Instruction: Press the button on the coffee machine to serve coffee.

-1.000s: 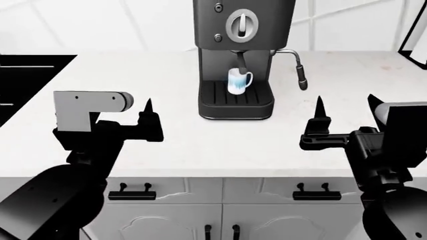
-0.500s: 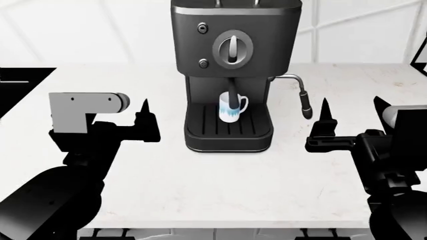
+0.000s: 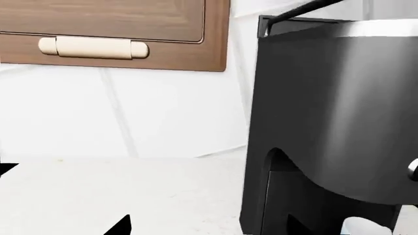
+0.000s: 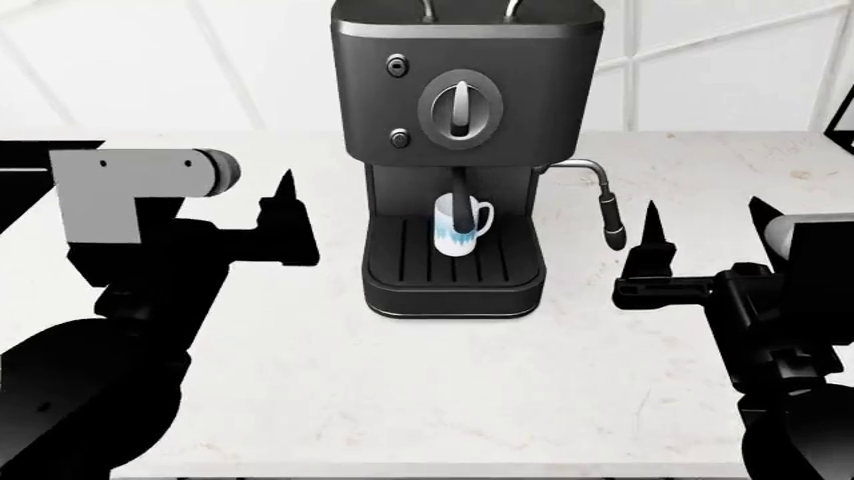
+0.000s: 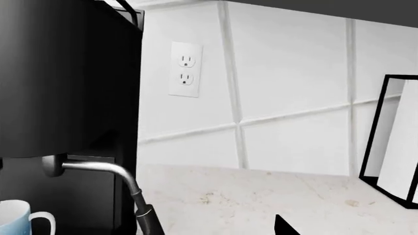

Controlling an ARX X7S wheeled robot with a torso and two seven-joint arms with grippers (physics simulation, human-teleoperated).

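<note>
The coffee machine (image 4: 461,150) stands in the middle of the white counter (image 4: 400,400), black with a round silver dial (image 4: 459,105). Two small round buttons sit left of the dial, one upper (image 4: 396,66) and one lower (image 4: 399,138). A white-and-blue mug (image 4: 461,225) stands on the slatted drip tray (image 4: 454,268) under the spout. The steam wand (image 4: 607,215) hangs at the machine's right. My left gripper (image 4: 284,215) is open and empty, left of the machine and apart from it. My right gripper (image 4: 651,240) is open and empty, just right of the wand. The machine's side fills the right part of the left wrist view (image 3: 333,122).
A tiled white wall runs behind the counter, with a power outlet (image 5: 185,68). A wooden cabinet door with a cream handle (image 3: 91,47) hangs above. A black-framed object (image 5: 392,142) stands at the far right. A black surface (image 4: 40,160) borders the counter's left.
The head view has moved in closer to the machine; the counter's front edge and cabinet doors have left the view. My left gripper has risen a little. The right gripper has hardly moved.
</note>
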